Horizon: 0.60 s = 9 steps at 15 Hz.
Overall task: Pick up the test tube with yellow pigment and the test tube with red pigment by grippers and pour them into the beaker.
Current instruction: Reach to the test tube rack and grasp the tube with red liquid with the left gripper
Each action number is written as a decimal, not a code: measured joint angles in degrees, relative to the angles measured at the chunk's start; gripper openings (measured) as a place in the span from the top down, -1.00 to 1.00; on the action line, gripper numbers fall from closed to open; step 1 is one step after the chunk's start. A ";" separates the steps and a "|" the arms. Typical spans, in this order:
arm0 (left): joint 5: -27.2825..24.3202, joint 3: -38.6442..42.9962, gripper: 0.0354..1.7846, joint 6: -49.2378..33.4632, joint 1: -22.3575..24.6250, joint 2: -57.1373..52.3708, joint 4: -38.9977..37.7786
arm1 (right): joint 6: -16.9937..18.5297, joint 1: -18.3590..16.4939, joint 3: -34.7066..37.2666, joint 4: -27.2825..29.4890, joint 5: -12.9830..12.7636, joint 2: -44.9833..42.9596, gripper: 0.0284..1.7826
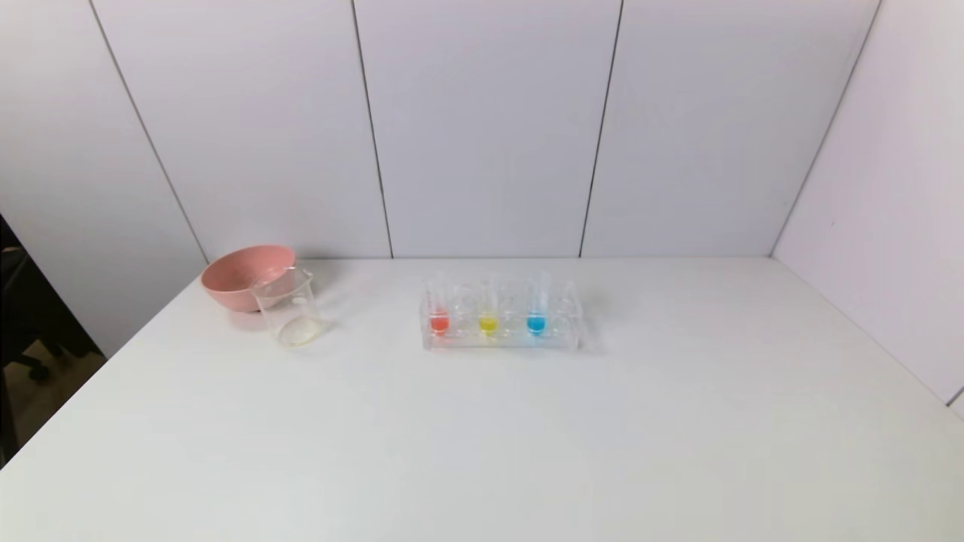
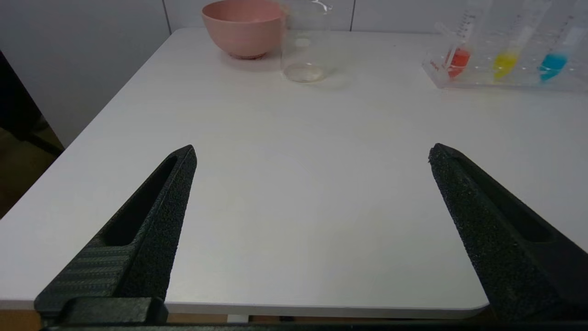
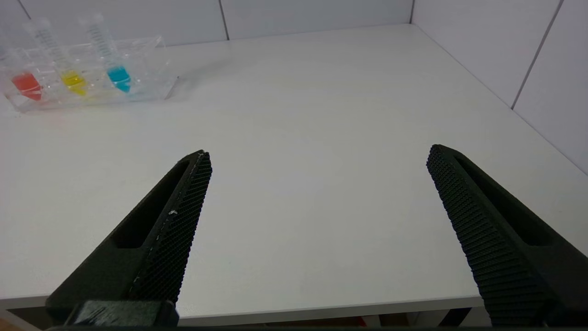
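Observation:
The red pigment tube (image 1: pixel 439 316) and the yellow pigment tube (image 1: pixel 488 316) stand upright in a clear rack (image 1: pixel 501 340) at mid-table. They also show in the left wrist view, red (image 2: pixel 458 59) and yellow (image 2: pixel 505 62), and in the right wrist view, red (image 3: pixel 26 85) and yellow (image 3: pixel 73 80). The clear beaker (image 1: pixel 288 309) stands to the left, also in the left wrist view (image 2: pixel 305 46). Neither gripper shows in the head view. My left gripper (image 2: pixel 312 154) and right gripper (image 3: pixel 319 156) are open and empty at the table's near edge.
A blue pigment tube (image 1: pixel 536 316) stands in the same rack, right of the yellow one. A pink bowl (image 1: pixel 245 275) sits just behind the beaker at the far left. White walls close the back and right. The table's left edge drops to the floor.

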 joint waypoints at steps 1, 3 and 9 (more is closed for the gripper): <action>-0.41 -2.36 -0.98 -0.09 0.00 1.24 0.50 | -0.02 0.00 0.00 0.02 0.00 0.00 -0.92; -1.46 -7.03 -0.98 -0.46 -0.27 6.38 0.44 | -0.02 0.00 0.00 0.02 0.00 0.00 -0.92; -5.97 -15.85 -0.98 -1.67 -2.65 31.98 -9.65 | -0.02 0.00 0.00 0.02 0.00 0.00 -0.92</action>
